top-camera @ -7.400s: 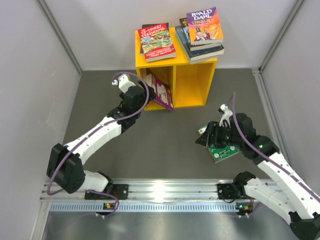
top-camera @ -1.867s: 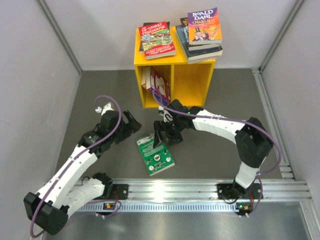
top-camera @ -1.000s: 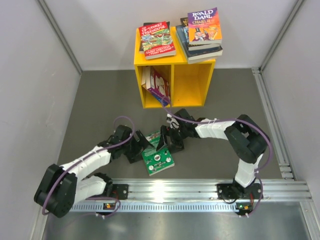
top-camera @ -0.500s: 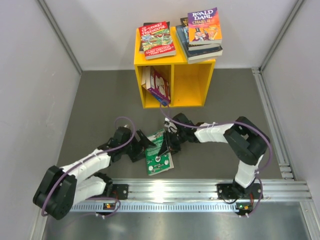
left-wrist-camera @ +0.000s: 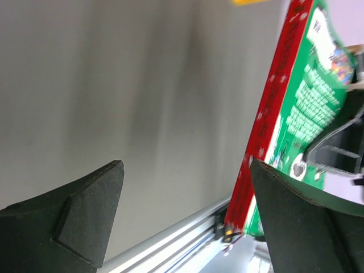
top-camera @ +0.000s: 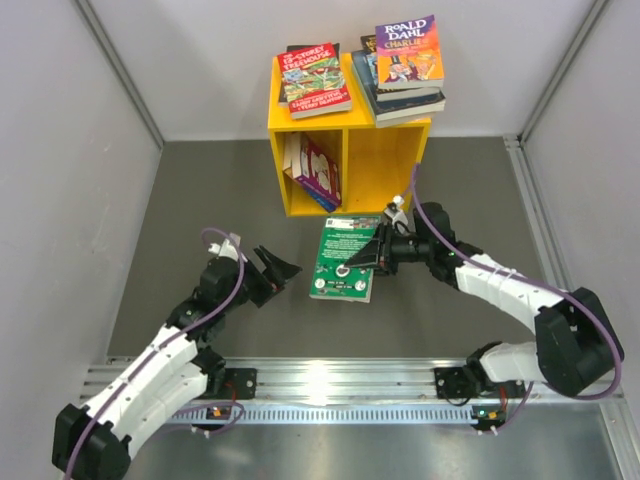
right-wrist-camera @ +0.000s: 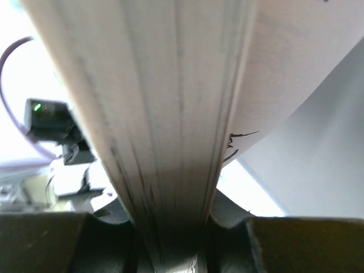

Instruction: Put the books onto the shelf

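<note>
The book (right-wrist-camera: pixel 165 114) fills most of the picture, showing its page edges (lots of thin grey lines). The right gripper (right-wrist-camera: pixel 170 242) squeezes it at the bottom, with dark fingers (right-wrist-camera: pixel 51 242) on each side. At the left, a little black box (right-wrist-camera: pixel 48 119) has a green light, and a purple cable (right-wrist-camera: pixel 7 62) curves above it.

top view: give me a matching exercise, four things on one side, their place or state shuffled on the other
1 green book
2 orange book
3 leaning book
4 left gripper

a open, empty
b shelf, left compartment
c held by the right gripper
d top of a stack on the shelf

Pairs: 1-c, 2-d, 3-b, 4-a
</note>
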`<control>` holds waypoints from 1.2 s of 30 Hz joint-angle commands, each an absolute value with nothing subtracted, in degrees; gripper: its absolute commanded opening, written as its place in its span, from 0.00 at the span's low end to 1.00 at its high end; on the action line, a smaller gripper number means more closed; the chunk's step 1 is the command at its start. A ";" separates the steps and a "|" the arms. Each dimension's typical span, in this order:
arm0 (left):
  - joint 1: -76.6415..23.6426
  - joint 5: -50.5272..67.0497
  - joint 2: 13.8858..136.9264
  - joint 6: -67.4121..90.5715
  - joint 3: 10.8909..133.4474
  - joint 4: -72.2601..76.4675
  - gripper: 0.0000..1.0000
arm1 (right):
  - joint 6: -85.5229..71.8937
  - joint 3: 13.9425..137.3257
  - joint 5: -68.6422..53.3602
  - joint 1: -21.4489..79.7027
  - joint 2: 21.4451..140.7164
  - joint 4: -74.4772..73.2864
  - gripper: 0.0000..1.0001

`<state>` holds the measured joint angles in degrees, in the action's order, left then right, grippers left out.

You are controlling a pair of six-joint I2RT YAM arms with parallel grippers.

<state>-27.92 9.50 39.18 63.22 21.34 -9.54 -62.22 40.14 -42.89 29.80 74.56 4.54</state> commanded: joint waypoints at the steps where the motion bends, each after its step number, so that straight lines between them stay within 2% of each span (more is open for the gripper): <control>1: -27.95 9.31 39.63 66.44 22.76 2.16 0.97 | -64.34 43.07 -50.53 30.32 72.86 9.15 0.00; 8: -27.95 15.55 47.28 65.57 27.50 11.76 0.97 | -64.51 40.43 -51.42 30.32 69.53 8.52 0.00; 16: -28.91 26.45 58.27 67.06 30.23 23.99 0.90 | -69.79 39.81 -54.49 30.94 68.20 15.12 0.00; 26: -29.36 33.21 64.77 59.69 38.49 22.94 0.64 | -74.00 39.64 -60.55 33.48 71.45 23.99 0.00; 29: -29.36 37.78 68.19 58.36 42.53 21.27 0.45 | -74.00 39.11 -61.00 33.57 72.15 24.60 0.00; 30: -29.36 40.14 70.03 58.19 43.41 20.92 0.33 | -74.00 39.02 -61.17 33.57 72.33 24.78 0.00; 33: -29.36 42.27 72.15 56.87 46.05 18.03 0.15 | -73.83 39.11 -61.00 33.57 73.04 24.87 0.00; 34: -29.36 42.54 72.16 56.17 46.92 16.63 0.02 | -73.74 39.11 -60.91 33.57 73.21 24.87 0.00; 36: -29.36 42.71 71.64 53.27 47.72 12.06 0.00 | -73.39 39.46 -60.73 33.49 73.30 24.52 0.00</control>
<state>-28.18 37.87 71.55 59.75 44.69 16.12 -73.19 38.22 -56.88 32.21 73.25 19.31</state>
